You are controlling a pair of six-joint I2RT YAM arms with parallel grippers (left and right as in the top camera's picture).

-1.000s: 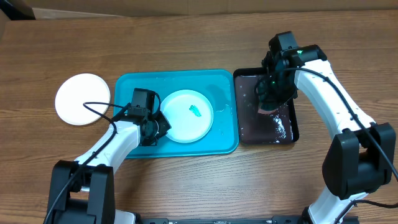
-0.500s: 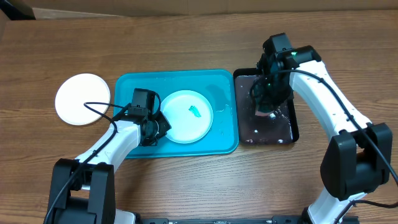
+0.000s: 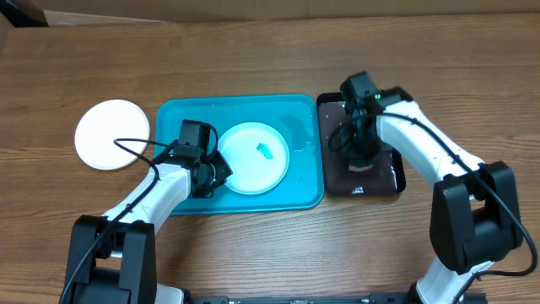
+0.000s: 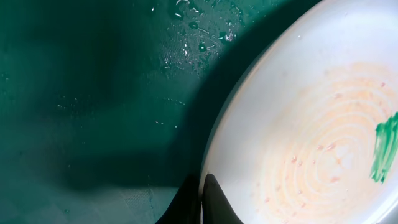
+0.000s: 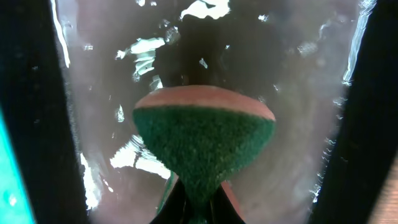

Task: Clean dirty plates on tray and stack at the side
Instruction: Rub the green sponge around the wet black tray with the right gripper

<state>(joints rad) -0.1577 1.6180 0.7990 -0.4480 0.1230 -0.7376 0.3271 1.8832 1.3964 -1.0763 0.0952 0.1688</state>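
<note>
Since a second ago the right gripper (image 3: 358,157) has moved down and a little nearer, staying over the middle of the black tray (image 3: 394,181). The left arm and both plates lie as they did.

Nearest, the left gripper (image 3: 214,171) sits at the left, near edge of the pale plate (image 3: 251,160), which lies in the right half of the turquoise tray (image 3: 180,118). The left wrist view shows its dark fingertips (image 4: 213,200) only at the bottom edge. They are drawn together on the plate's rim, one tip over the plate and the other outside it. That view cuts the plate off at right and bottom. From overhead the wrist body hides the fingertips.

A teal smear (image 3: 265,150) marks the plate right of its centre, and water drops (image 4: 198,37) lie on the tray floor beside the rim.

To the right, the right gripper is clamped on a sponge (image 5: 204,138), green scrub face toward the camera with a pinkish layer behind. It hangs over the wet, glossy floor of the black tray. Whether the sponge touches that floor cannot be told. The black tray stands just beside the turquoise tray's right wall.

Farther back and far left, a white plate (image 3: 111,133) lies alone on the table (image 3: 253,51), apart from both grippers.
</note>
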